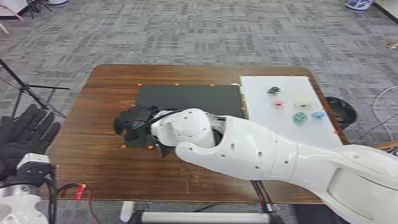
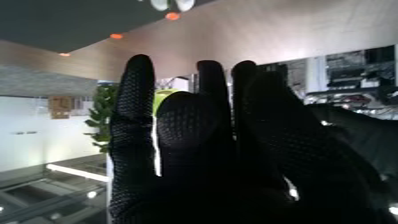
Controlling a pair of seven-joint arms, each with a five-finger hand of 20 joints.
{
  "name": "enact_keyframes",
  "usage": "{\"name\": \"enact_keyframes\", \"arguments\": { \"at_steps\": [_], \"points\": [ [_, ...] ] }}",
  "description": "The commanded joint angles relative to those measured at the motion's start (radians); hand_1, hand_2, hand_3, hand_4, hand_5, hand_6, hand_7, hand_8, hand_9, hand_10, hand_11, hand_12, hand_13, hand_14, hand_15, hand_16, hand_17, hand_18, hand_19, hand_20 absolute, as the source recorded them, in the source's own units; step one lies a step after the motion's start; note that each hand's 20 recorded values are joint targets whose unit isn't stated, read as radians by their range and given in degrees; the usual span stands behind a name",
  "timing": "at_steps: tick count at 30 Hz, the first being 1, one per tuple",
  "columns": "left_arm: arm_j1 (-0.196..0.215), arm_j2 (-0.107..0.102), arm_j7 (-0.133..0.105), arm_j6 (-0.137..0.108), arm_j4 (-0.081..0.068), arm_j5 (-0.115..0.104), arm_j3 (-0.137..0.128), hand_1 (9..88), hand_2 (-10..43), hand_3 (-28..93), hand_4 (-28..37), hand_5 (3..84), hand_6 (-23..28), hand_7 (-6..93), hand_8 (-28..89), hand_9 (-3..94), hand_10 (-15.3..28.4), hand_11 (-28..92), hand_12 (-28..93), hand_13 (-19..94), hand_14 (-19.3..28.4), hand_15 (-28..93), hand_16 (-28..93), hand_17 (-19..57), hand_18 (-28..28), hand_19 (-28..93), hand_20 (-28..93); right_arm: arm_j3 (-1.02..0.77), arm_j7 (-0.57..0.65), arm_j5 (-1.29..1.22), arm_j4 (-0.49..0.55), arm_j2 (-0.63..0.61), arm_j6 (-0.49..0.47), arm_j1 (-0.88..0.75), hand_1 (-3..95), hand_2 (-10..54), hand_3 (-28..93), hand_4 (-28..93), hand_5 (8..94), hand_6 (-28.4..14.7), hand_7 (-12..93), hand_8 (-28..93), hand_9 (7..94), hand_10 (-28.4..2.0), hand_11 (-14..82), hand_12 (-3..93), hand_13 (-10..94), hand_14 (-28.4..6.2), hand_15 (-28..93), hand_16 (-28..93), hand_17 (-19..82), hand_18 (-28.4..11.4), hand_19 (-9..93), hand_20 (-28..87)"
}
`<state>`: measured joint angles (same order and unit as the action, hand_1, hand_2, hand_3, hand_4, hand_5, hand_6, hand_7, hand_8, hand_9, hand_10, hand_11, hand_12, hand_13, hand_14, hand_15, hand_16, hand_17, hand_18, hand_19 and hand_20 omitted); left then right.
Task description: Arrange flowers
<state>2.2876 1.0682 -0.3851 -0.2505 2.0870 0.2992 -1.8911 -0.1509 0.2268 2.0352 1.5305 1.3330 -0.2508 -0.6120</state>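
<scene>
Judging the right hand is hard: it is about half open, but I can't tell whether it has hold of anything. It is over the left part of the mat. If it is setting something down there, I'd have it keep upright, ease off slowly and lift straight clear. The left hand is wide open and empty, left of the bench. To the right, on the sheet, are what I take for one dark flower, one pink flower, one pale flower, one green flower and one blue flower: five in all, on one sheet
</scene>
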Motion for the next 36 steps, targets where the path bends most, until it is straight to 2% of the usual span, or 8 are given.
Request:
{"name": "enact_keyframes", "arguments": {
  "at_steps": [1, 8, 12, 20, 26, 27, 32, 36],
  "points": [
    [0.002, -0.004, 0.002, 0.01, -0.003, -0.002, 0.007, 27.0, 18.4, 66, -28.3, 42.1, 10.2, 9.4, -8, 32.7, 15.6, 22, 8, 25, 14.5, 25, -6, -6.3, 14.9, 37, 9, -0.022, 0.052, 0.001, -0.005, 0.024, -0.08, -0.002, 40.2, 17.7, 76, -22, 43.9, -1.6, 15, -11, 44.8, -8.8, 10.0, 10.5, 64, -9.8, 83, 35, 24, -17.2, 67, 35],
    [-0.016, -0.009, 0.007, 0.035, -0.017, 0.002, 0.015, 27.0, 18.4, 66, -28.3, 42.1, 10.2, 9.5, -8, 32.6, 15.6, 22, 8, 25, 14.5, 25, -6, -6.3, 14.9, 37, 9, -0.021, 0.096, -0.008, -0.029, 0.03, -0.135, 0.002, 39.3, 18.6, 76, -21, 42.3, -2.7, 13, -11, 42.1, -9.0, 10.2, 9.7, 63, -11.0, 82, 34, 24, -18.2, 67, 35],
    [0.015, 0.003, -0.004, 0.056, -0.015, -0.001, -0.008, 27.0, 18.3, 66, -28.3, 42.1, 10.2, 9.5, -8, 32.6, 15.6, 22, 8, 25, 14.5, 26, -6, -6.3, 14.9, 37, 9, -0.016, 0.122, -0.012, -0.034, 0.033, -0.151, 0.012, 38.0, 18.4, 75, -21, 41.7, -3.5, 13, -10, 40.9, -9.3, 11.7, 9.6, 62, -11.7, 82, 34, 24, -18.9, 68, 35],
    [0.051, 0.025, 0.004, 0.098, -0.016, 0.001, -0.036, 27.0, 18.3, 66, -28.3, 42.0, 10.2, 9.4, -8, 32.6, 15.6, 22, 8, 25, 14.7, 26, -6, -6.4, 14.9, 37, 9, -0.018, 0.157, 0.015, -0.031, 0.032, -0.191, 0.01, 36.1, 16.4, 75, -22, 45.1, -3.6, 13, -10, 44.5, -9.5, 12.8, 10.0, 62, -12.4, 82, 33, 24, -20.3, 69, 35],
    [0.053, 0.024, 0.003, 0.099, -0.013, 0.002, -0.04, 27.0, 18.3, 66, -28.3, 41.9, 10.2, 9.3, -8, 32.4, 15.6, 21, 8, 25, 14.7, 26, -6, -6.5, 15.0, 37, 9, 0.024, 0.148, 0.031, -0.009, 0.011, -0.055, 0.034, 35.8, 15.8, 74, -22, 49.4, -3.5, 14, -11, 47.7, -9.9, 13.6, 10.7, 63, -12.8, 81, 32, 25, -20.9, 69, 35],
    [0.069, 0.033, 0.005, 0.117, -0.015, 0.003, -0.052, 27.0, 18.3, 66, -28.3, 41.9, 10.1, 9.4, -8, 32.4, 15.6, 21, 8, 25, 14.7, 26, -6, -6.5, 15.0, 37, 9, 0.025, 0.129, 0.038, -0.009, 0.008, -0.041, 0.032, 35.8, 15.6, 74, -22, 49.2, -3.4, 15, -11, 47.9, -10.0, 13.6, 10.8, 63, -12.8, 81, 32, 25, -20.9, 69, 35],
    [0.05, 0.021, 0.007, 0.109, -0.019, 0.005, -0.034, 27.1, 18.2, 66, -28.3, 41.9, 10.2, 9.3, -8, 32.3, 15.5, 21, 8, 24, 14.9, 26, -5, -6.5, 15.0, 37, 9, 0.022, 0.097, 0.036, -0.01, 0.016, -0.08, 0.04, 35.1, 14.9, 75, -22, 42.0, -4.0, 13, -10, 41.9, -9.7, 12.5, 10.3, 61, -12.6, 81, 32, 24, -20.3, 69, 34],
    [0.033, 0.01, 0.008, 0.105, -0.024, 0.005, -0.025, 27.1, 18.2, 66, -28.3, 41.8, 10.2, 9.3, -8, 32.2, 15.6, 21, 8, 24, 15.0, 26, -5, -6.6, 15.0, 37, 9, -0.002, 0.071, 0.041, -0.029, 0.027, -0.156, 0.033, 34.4, 14.7, 75, -23, 38.1, -4.0, 14, -10, 38.2, -11.6, 11.7, 10.1, 59, -12.5, 81, 32, 23, -20.1, 69, 33]
  ]
}}
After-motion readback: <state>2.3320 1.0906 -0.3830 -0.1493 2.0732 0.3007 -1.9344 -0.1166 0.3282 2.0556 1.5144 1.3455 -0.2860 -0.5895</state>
